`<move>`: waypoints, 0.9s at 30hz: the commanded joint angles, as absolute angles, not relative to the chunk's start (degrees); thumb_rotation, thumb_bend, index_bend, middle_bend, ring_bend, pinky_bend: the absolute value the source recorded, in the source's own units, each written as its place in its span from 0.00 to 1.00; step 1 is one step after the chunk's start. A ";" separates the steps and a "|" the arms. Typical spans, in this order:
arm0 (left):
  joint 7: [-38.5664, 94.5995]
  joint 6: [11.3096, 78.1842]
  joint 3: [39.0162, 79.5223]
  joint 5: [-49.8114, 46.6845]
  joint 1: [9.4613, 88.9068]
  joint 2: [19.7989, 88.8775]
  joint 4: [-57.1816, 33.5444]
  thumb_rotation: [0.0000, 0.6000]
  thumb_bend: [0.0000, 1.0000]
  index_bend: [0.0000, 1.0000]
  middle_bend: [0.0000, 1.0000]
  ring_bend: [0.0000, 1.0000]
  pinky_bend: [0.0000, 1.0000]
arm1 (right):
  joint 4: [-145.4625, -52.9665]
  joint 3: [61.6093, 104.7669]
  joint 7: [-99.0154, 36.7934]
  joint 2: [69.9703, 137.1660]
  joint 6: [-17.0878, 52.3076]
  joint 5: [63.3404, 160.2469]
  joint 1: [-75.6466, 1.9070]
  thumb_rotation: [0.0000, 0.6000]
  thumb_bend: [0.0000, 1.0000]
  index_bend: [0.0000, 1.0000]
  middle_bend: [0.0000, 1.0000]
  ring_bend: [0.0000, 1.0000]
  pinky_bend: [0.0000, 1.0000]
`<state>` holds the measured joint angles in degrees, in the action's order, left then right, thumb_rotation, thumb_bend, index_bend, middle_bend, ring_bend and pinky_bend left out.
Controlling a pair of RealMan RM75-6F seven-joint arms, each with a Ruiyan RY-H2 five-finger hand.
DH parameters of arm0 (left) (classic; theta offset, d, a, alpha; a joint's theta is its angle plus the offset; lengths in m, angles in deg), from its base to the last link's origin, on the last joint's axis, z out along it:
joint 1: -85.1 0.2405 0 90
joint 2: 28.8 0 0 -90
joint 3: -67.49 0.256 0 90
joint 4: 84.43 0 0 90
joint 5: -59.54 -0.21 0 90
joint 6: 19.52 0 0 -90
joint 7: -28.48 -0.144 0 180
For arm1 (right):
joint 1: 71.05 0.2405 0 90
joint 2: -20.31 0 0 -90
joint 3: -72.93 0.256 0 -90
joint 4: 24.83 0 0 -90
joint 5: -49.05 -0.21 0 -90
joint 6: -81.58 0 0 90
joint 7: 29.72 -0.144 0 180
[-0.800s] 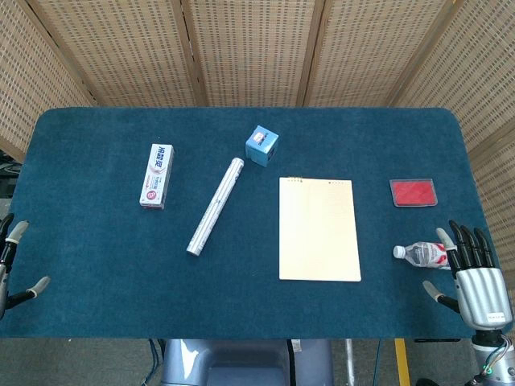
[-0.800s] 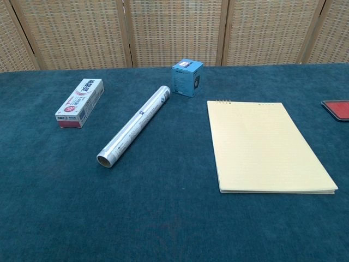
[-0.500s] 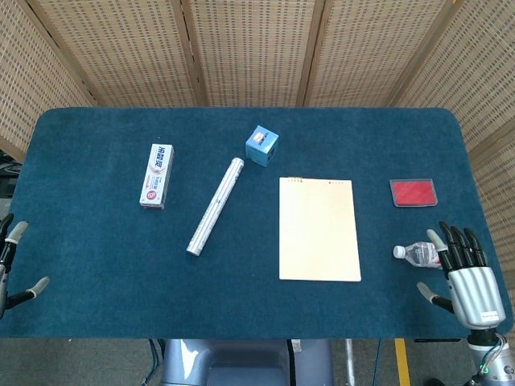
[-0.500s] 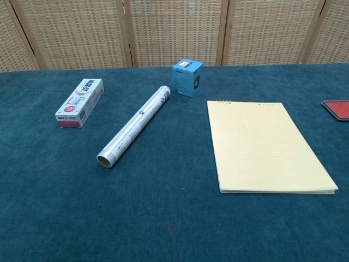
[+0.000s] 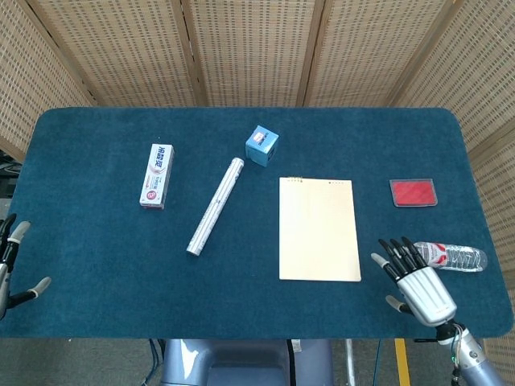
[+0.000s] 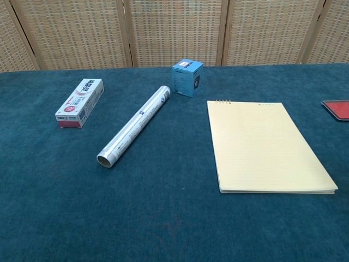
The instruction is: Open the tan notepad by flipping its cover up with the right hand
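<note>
The tan notepad (image 5: 319, 228) lies flat and closed on the blue table, its spiral binding at the far edge; the chest view shows the notepad (image 6: 263, 145) right of centre. My right hand (image 5: 418, 283) hovers near the front edge, just right of the pad's near right corner, fingers spread and holding nothing. Only the fingertips of my left hand (image 5: 11, 265) show at the far left edge, apart and empty. Neither hand appears in the chest view.
A plastic water bottle (image 5: 447, 256) lies on its side right of my right hand. A red card holder (image 5: 413, 192) sits behind it. A silver foil roll (image 5: 215, 206), a toothpaste box (image 5: 157, 175) and a small blue box (image 5: 262, 145) lie to the left.
My right hand has moved left and toward the pad's near right corner, uncovering the right end of the water bottle. The notepad and the other objects have not moved.
</note>
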<state>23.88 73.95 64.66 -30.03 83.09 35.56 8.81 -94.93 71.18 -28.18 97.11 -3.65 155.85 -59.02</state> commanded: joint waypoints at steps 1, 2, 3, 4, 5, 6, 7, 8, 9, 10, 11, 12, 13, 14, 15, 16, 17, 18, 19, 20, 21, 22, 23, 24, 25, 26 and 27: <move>24.04 73.81 64.56 -29.73 83.09 35.48 8.79 1.00 0.00 0.00 0.00 0.00 0.00 | -92.16 70.83 -27.96 99.83 -1.30 156.28 -57.28 1.00 0.21 0.19 0.06 0.00 0.03; 24.16 73.66 64.48 -29.49 83.07 35.43 8.81 1.00 0.00 0.00 0.00 0.00 0.00 | -91.62 70.91 -27.71 100.52 -0.67 156.19 -56.85 1.00 0.24 0.19 0.07 0.00 0.03; 24.32 73.50 64.40 -29.27 83.04 35.34 8.88 1.00 0.00 0.00 0.00 0.00 0.00 | -90.89 71.08 -27.32 101.48 -0.09 156.10 -56.31 1.00 0.25 0.20 0.08 0.00 0.04; 24.40 73.43 64.35 -29.18 83.02 35.29 8.94 1.00 0.00 0.00 0.00 0.00 0.00 | -90.45 71.16 -27.12 101.99 0.13 156.01 -56.08 1.00 0.26 0.20 0.08 0.00 0.04; 24.47 73.39 64.29 -29.07 83.02 35.23 8.97 1.00 0.00 0.00 0.00 0.00 0.00 | -89.92 71.21 -26.78 102.68 0.47 155.88 -55.78 1.00 0.26 0.20 0.08 0.00 0.05; 24.50 73.33 64.28 -29.00 83.03 35.19 9.00 1.00 0.00 0.00 0.00 0.00 0.00 | -89.51 71.17 -26.50 103.22 0.79 155.79 -55.52 1.00 0.28 0.20 0.08 0.00 0.05; 24.51 73.23 64.27 -28.94 83.01 35.16 9.01 1.00 0.00 0.00 0.00 0.00 0.00 | -89.13 71.03 -26.19 103.68 1.26 155.79 -55.22 1.00 0.29 0.20 0.08 0.00 0.06; 24.52 73.14 64.27 -28.87 83.00 35.14 9.01 1.00 0.00 0.00 0.00 0.00 0.00 | -88.88 70.93 -25.89 104.00 1.67 155.76 -55.00 1.00 0.30 0.20 0.08 0.00 0.06; 24.51 73.00 64.27 -28.77 82.98 35.11 9.01 1.00 0.00 0.00 0.00 0.00 0.00 | -88.55 70.86 -25.45 104.43 2.14 155.65 -54.73 1.00 0.31 0.20 0.08 0.00 0.06; 24.49 72.81 64.27 -28.70 82.93 35.07 9.04 1.00 0.00 0.00 0.00 0.00 0.00 | -88.12 70.78 -24.86 104.94 2.61 155.52 -54.44 1.00 0.31 0.20 0.09 0.00 0.06; 24.48 72.76 64.24 -28.71 82.88 35.05 9.06 1.00 0.00 0.00 0.00 0.00 0.00 | -87.84 70.73 -24.47 105.20 2.85 155.49 -54.28 1.00 0.31 0.20 0.09 0.00 0.07; 24.48 72.69 64.22 -28.72 82.84 35.01 9.08 1.00 0.00 0.00 0.00 0.00 0.00 | -87.40 70.70 -23.93 105.59 3.14 155.38 -54.09 1.00 0.31 0.20 0.09 0.00 0.07; 24.50 72.64 64.20 -28.71 82.82 34.99 9.10 1.00 0.00 0.00 0.00 0.00 0.00 | -86.88 70.66 -23.32 106.05 3.46 155.18 -53.91 1.00 0.31 0.20 0.09 0.00 0.07; 24.50 72.66 64.17 -28.68 82.83 34.98 9.13 1.00 0.00 0.00 0.00 0.00 0.00 | -86.56 70.61 -23.05 106.36 3.65 155.03 -53.78 1.00 0.31 0.20 0.09 0.00 0.07; 24.51 72.68 64.13 -28.63 82.84 34.98 9.15 1.00 0.00 0.00 0.00 0.00 0.00 | -86.31 70.56 -22.99 106.64 3.82 154.82 -53.68 1.00 0.31 0.20 0.09 0.00 0.07; 24.52 72.66 64.09 -28.60 82.83 34.97 9.16 1.00 0.00 0.00 0.00 0.00 0.00 | -86.09 70.50 -23.09 106.95 4.12 154.53 -53.59 1.00 0.32 0.20 0.09 0.00 0.07; 24.54 72.64 64.09 -28.58 82.83 34.99 9.17 1.00 0.00 0.00 0.00 0.00 0.00 | -85.95 70.45 -23.16 107.14 4.31 154.35 -53.52 1.00 0.33 0.20 0.09 0.00 0.07; 24.55 72.62 64.08 -28.55 82.83 35.00 9.18 1.00 0.00 0.00 0.00 0.00 0.00 | -85.81 70.43 -23.19 107.33 4.46 154.19 -53.44 1.00 0.34 0.20 0.09 0.00 0.07; 24.52 72.52 64.11 -28.52 82.81 35.00 9.19 1.00 0.00 0.00 0.00 0.00 0.00 | -85.53 70.36 -23.20 107.65 4.63 154.05 -53.30 1.00 0.35 0.21 0.09 0.00 0.07; 24.44 72.37 64.10 -28.49 82.75 35.00 9.21 1.00 0.00 0.00 0.00 0.00 0.00 | -85.19 70.35 -23.11 108.02 4.72 153.93 -53.16 1.00 0.35 0.21 0.09 0.00 0.08; 24.35 72.26 64.12 -28.46 82.72 35.00 9.24 1.00 0.00 0.00 0.00 0.00 0.00 | -84.82 70.37 -23.01 108.40 4.80 153.76 -53.04 1.00 0.35 0.21 0.09 0.00 0.08; 24.26 72.22 64.17 -28.51 82.73 35.00 9.29 1.00 0.00 0.00 0.00 0.00 0.00 | -84.40 70.34 -23.06 108.85 4.97 153.50 -52.90 1.00 0.35 0.21 0.09 0.00 0.08; 24.24 72.20 64.17 -28.53 82.71 35.01 9.30 1.00 0.00 0.00 0.00 0.00 0.00 | -84.24 70.34 -23.16 109.07 5.09 153.35 -52.83 1.00 0.35 0.21 0.09 0.00 0.08; 24.20 72.24 64.18 -28.55 82.74 35.02 9.32 1.00 0.00 0.00 0.00 0.00 0.00 | -84.07 70.34 -23.27 109.31 5.21 153.19 -52.75 1.00 0.35 0.21 0.09 0.00 0.08; 24.19 72.24 64.19 -28.55 82.75 35.04 9.31 1.00 0.00 0.00 0.00 0.00 0.00 | -83.97 70.33 -23.30 109.43 5.28 153.11 -52.70 1.00 0.35 0.21 0.09 0.00 0.08; 24.14 72.27 64.17 -28.54 82.76 35.04 9.33 1.00 0.00 0.00 0.00 0.00 0.00 | -83.70 70.34 -23.27 109.69 5.40 152.99 -52.61 1.00 0.35 0.21 0.09 0.00 0.08; 24.10 72.24 64.15 -28.48 82.76 35.04 9.36 1.00 0.00 0.00 0.00 0.00 0.00 | -83.27 70.33 -23.16 110.06 5.51 152.85 -52.49 1.00 0.35 0.21 0.09 0.00 0.08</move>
